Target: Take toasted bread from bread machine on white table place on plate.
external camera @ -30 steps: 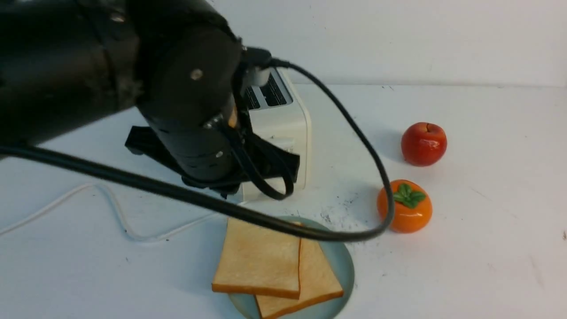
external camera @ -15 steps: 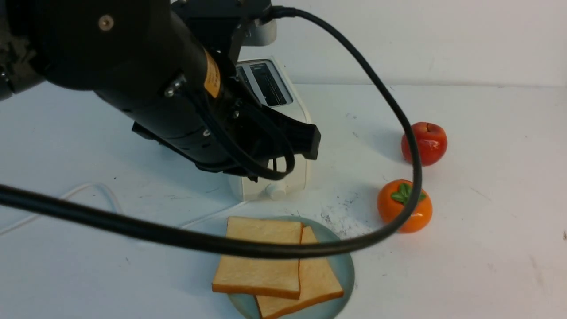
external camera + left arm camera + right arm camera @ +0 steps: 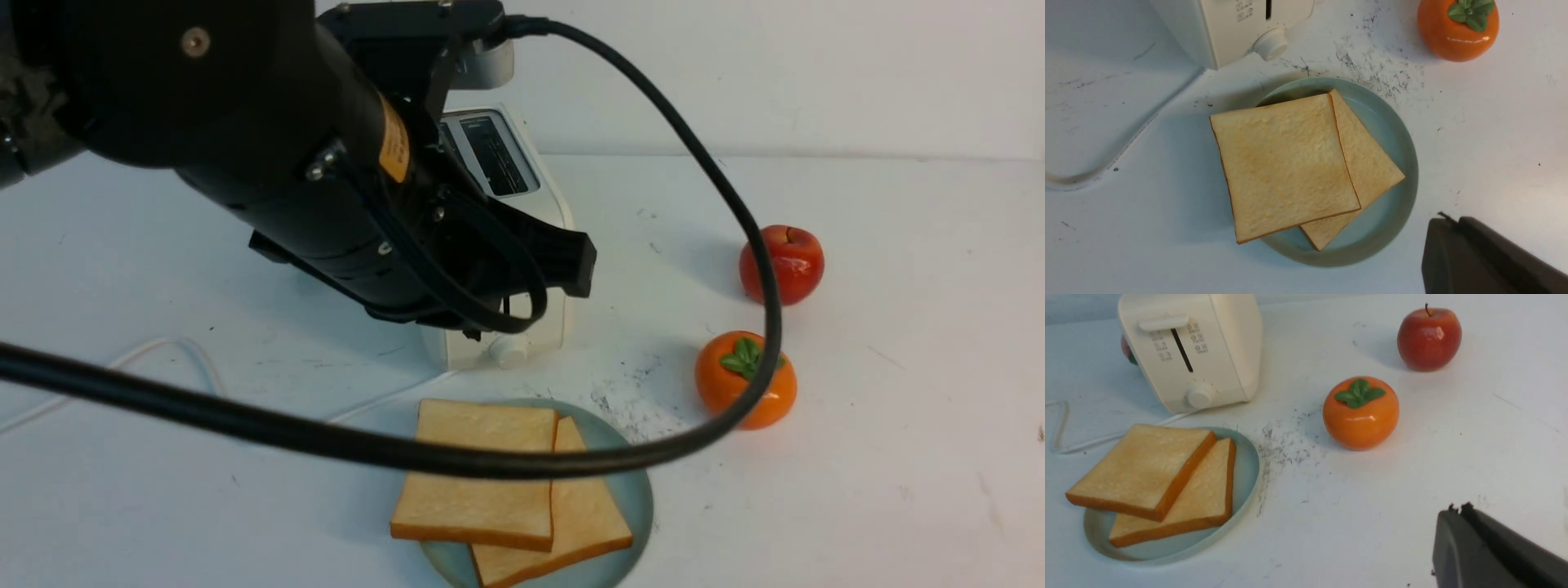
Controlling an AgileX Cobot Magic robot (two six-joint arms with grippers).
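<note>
Table (image 3: 898, 327): broad, flat and white, with a scuffed surface.
Left arm (image 3: 245, 147): black, bulky and cylindrical. It fills the upper left of the front view and slants down to the right, across the toaster's left half.
Cable (image 3: 739, 220): thick, black and rubbery. It arcs from the arm's top out to the right, passes in front of the persimmon, then runs back left across the plate's far edge.
Toaster (image 3: 547, 220): a cream-white, smooth-sided box standing far of the plate. It has two dark slots on top, and the front carries a lever (image 3: 1163, 323), printed icons and a round knob (image 3: 1200, 396). A thin white cord (image 3: 163, 351) trails away to the left.
Plate (image 3: 638, 482): round, shallow and pale blue-green with a raised rim. It sits on the near part of the table, just in front of the toaster.
Toast (image 3: 478, 469): two square slices lying flat on the plate, with pale golden, finely pitted faces and orange-brown crusts. The upper slice overlaps the lower slice (image 3: 588, 510) and overhangs the plate's left rim.
Left gripper (image 3: 1447, 218): dark fingers pressed together and empty, held in the air near the plate.
Right gripper (image 3: 1457, 508): seen only by its wrist camera. Its dark fingers are pressed together and empty, above bare table right of the plate.
Persimmon (image 3: 744, 380): glossy orange with a green leaf cap, right of the plate.
Apple (image 3: 781, 265): glossy red, lying farther back than the persimmon.
Specks (image 3: 629, 396): dark, gritty marks between the plate and the persimmon.
</note>
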